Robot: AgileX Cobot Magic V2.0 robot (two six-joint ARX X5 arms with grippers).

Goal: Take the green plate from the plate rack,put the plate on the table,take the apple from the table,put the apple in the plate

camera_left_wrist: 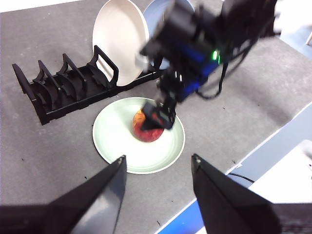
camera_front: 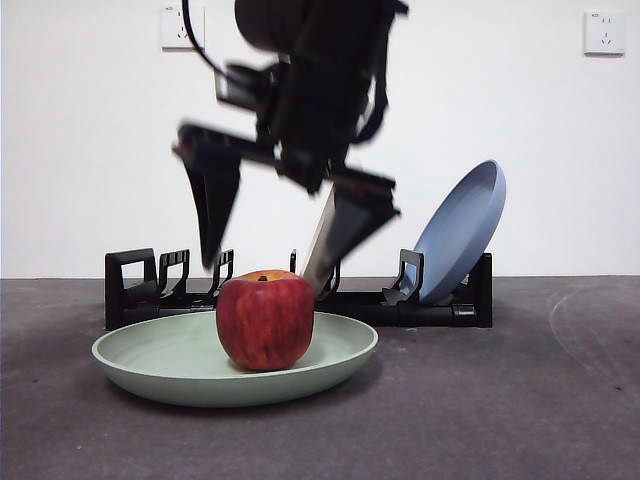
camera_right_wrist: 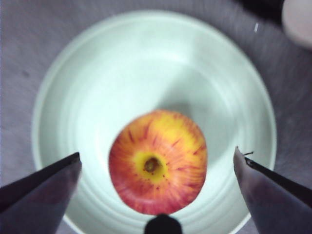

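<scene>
The apple [camera_front: 265,320] sits upright in the green plate [camera_front: 150,352], a little off the plate's middle, stem hollow up. The plate lies flat on the tabletop [camera_front: 520,400], just in front of the rack [camera_front: 135,290].

The right tool [camera_front: 275,250] hangs directly above the apple, jaws spread wide on either side of it and holding nothing; from the front the jaw tips end about level with the apple's top, clear of the fruit. In the right wrist view the apple [camera_right_wrist: 158,168] lies between the two parted jaws with pale plate [camera_right_wrist: 146,73] showing all round it.

The left tool [camera_left_wrist: 158,168] is well back from the plate, high over the tabletop's near edge, also open and empty.

Behind the plate, the rack [camera_left_wrist: 73,90] runs across the tabletop with most of its slots bare. Near the middle a cream plate [camera_left_wrist: 119,41] stands on edge in it, and a blue plate [camera_front: 460,232] leans at one end, tilted back. The right arm's dark bulk hides much of the cream plate in the front view and part of the blue plate in the left wrist view.

Two wall sockets [camera_front: 603,32] sit high on the white wall behind.
</scene>
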